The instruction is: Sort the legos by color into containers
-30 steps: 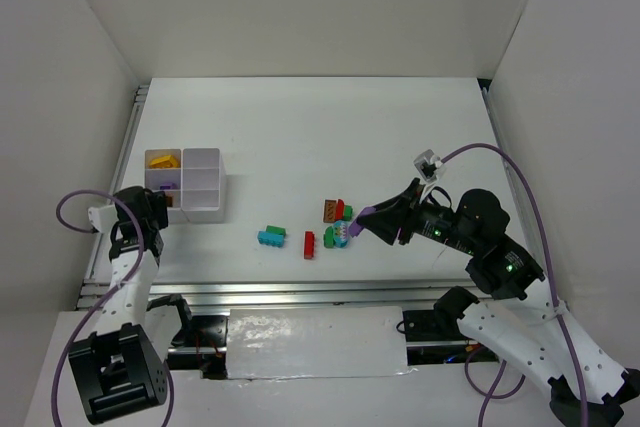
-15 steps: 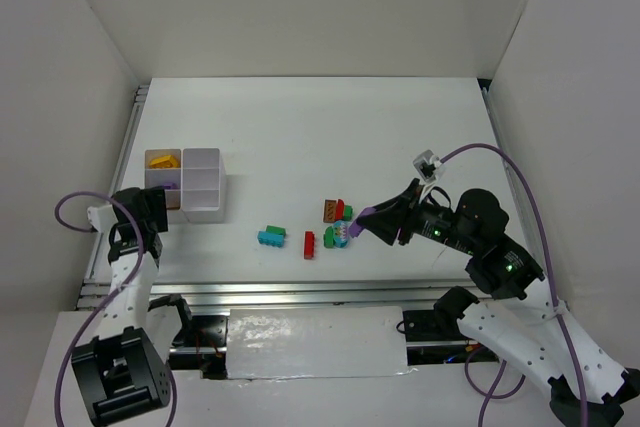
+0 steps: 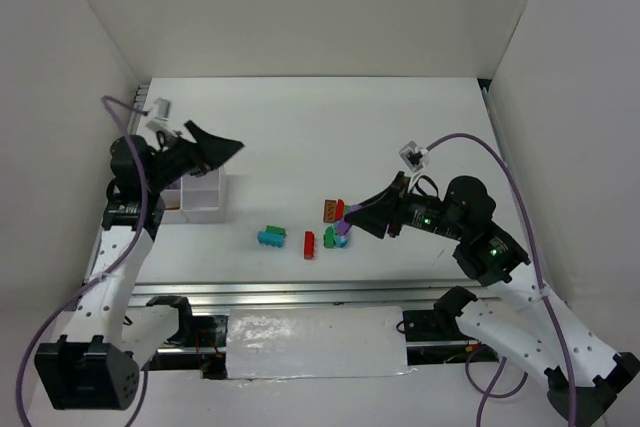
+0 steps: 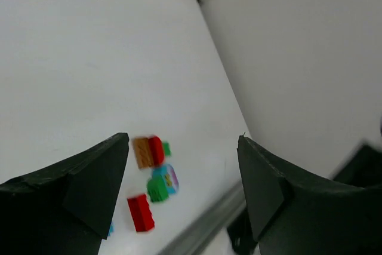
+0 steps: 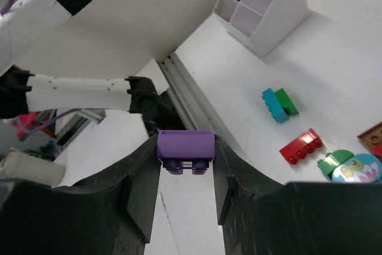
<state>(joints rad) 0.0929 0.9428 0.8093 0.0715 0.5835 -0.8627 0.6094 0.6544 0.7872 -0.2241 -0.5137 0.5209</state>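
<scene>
My right gripper is shut on a purple lego, held above the table; in the top view this gripper hovers over the loose legos. On the table lie a teal-and-green brick, a red brick, an orange-red-green cluster and a green brick with a teal oval. The white tray of containers stands at the left, partly covered by my left gripper. That gripper is raised and open, holding nothing.
White walls close in the table on three sides. A metal rail runs along the near edge. The tray's compartments show a yellow and a small purple piece inside.
My left arm has risen from beside the tray to above it, and its jaws have opened wide. My right gripper has shifted slightly left, still shut on the purple lego.
</scene>
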